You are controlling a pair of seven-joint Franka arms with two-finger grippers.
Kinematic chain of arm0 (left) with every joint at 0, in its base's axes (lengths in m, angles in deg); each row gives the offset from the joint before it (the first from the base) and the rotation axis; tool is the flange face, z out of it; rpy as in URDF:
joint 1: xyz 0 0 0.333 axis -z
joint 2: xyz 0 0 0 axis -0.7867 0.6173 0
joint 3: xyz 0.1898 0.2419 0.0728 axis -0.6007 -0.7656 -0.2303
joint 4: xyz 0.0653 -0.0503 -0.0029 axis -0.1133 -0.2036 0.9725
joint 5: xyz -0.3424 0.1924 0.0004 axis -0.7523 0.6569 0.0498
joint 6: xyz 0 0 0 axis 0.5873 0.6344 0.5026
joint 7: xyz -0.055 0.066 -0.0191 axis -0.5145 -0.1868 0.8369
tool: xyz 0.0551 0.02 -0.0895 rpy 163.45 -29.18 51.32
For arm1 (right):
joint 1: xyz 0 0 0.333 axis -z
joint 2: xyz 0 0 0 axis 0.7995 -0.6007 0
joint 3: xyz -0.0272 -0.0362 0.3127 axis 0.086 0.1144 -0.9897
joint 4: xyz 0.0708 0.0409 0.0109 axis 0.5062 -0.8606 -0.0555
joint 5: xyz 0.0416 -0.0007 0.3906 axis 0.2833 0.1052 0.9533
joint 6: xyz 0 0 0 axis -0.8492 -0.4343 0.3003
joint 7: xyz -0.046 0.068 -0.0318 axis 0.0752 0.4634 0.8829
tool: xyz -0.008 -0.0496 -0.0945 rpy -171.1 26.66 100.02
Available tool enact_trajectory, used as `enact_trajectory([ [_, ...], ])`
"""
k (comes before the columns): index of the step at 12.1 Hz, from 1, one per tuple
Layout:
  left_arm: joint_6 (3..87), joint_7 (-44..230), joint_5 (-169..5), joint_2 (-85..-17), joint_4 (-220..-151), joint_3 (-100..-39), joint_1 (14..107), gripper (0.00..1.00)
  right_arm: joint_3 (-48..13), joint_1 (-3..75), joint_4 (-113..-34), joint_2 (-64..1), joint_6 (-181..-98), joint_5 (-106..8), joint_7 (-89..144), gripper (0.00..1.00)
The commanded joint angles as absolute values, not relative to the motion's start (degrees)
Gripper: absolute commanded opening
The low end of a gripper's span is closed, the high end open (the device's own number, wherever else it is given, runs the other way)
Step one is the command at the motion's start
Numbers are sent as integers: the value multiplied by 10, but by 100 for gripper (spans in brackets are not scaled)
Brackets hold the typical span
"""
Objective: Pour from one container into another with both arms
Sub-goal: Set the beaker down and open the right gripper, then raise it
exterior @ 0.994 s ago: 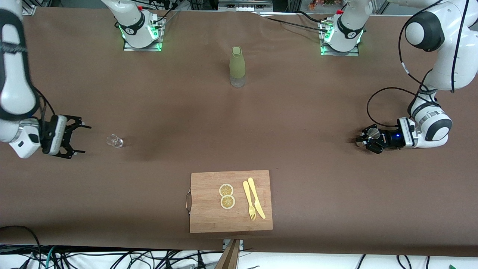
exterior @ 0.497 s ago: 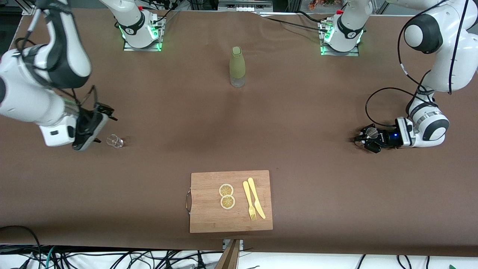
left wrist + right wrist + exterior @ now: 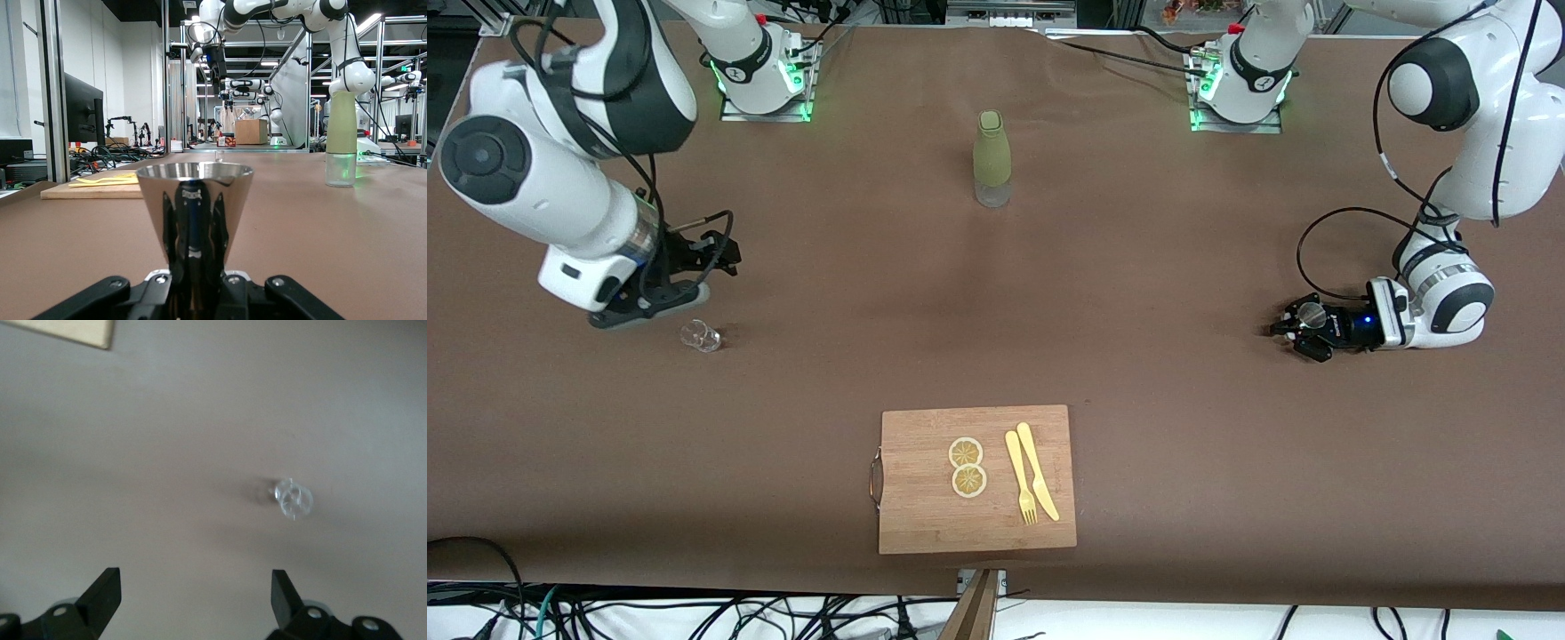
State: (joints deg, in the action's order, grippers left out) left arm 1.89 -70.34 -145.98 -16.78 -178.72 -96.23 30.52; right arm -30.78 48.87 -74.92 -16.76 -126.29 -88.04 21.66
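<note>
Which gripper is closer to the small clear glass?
The right gripper, open, hangs just beside the clear glass. The left gripper sits at the left arm's end, around a metal cup.

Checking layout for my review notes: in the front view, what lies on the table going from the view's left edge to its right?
Small clear glass → cutting board → green bottle → left end effector holding a metal cup.

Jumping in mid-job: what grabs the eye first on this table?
The left gripper, low at the left arm's end of the table, holds a shiny metal cone-shaped cup. The open right gripper hangs over the brown table beside a small clear glass. A tall olive-green bottle stands midway between the bases.
</note>
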Motion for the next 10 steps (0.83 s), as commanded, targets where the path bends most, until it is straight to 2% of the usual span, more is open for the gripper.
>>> enact_trajectory([
  [1,4,-767,-1435,-160,-1776,-964,301,25,-306,495,-758,-119,-1210,-888,96,100],
  [3,4,-767,-1429,-160,-1776,-964,301,47,-263,497,-736,-102,-1155,-880,101,100],
  [4,5,-767,-1428,-160,-1776,-963,301,69,-243,498,-718,-99,-1125,-880,106,100],
  [5,4,-767,-1428,-159,-1776,-964,301,100,-223,499,-702,-94,-1114,-879,120,100],
  [8,4,-767,-1416,-159,-1775,-966,301,100,-185,500,-694,-81,-1094,-878,175,100],
  [10,4,-767,-1413,-159,-1774,-976,302,100,-183,501,-712,-77,-1140,-866,210,100],
])
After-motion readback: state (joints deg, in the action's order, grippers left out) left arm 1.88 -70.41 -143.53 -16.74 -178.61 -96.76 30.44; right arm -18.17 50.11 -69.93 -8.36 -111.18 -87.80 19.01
